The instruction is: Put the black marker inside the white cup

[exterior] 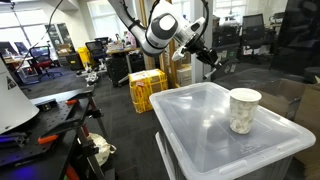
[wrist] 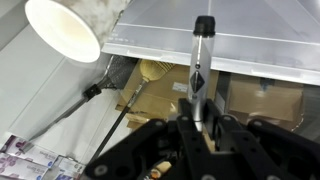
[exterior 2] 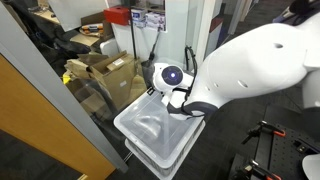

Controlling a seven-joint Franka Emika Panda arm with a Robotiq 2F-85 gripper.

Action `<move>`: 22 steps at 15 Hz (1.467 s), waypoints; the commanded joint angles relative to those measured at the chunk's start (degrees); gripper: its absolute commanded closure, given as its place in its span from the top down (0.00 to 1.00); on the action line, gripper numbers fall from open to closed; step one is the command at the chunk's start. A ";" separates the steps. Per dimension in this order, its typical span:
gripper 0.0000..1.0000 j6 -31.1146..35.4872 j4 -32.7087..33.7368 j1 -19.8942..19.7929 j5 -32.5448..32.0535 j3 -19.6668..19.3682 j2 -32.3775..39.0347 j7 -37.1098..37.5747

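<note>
The white cup (exterior: pixel 245 108) stands upright on the lid of a translucent plastic bin (exterior: pixel 200 125). In the wrist view the cup (wrist: pixel 65 28) shows at the top left, its open mouth facing the camera. My gripper (wrist: pixel 198 118) is shut on the marker (wrist: pixel 200 65), a thin stick with a grey body and a black cap that points away from the fingers, over the bin's edge. In an exterior view the gripper (exterior: pixel 205 55) hangs in the air behind the bin, left of and above the cup. In the exterior view of the bin (exterior 2: pixel 150 130), my arm hides the cup.
A yellow crate (exterior: pixel 147 88) stands on the floor behind the bin. Cardboard boxes (exterior 2: pixel 110 72) sit beside the bin, and also show below it in the wrist view (wrist: pixel 260 100). A workbench with tools (exterior: pixel 40 125) is at the left.
</note>
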 commanded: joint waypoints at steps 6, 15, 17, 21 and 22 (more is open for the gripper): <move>0.05 1.67 -1.33 9.67 14.10 -9.09 8.67 1.69; 0.05 -0.70 -0.75 16.65 20.44 -17.55 17.36 3.57; 0.05 -0.74 -1.07 17.73 21.08 -18.99 18.81 4.41; 0.05 -0.20 -1.61 18.27 22.05 -20.49 20.66 4.76; 0.05 -0.07 -1.77 18.29 22.27 -20.79 20.98 4.76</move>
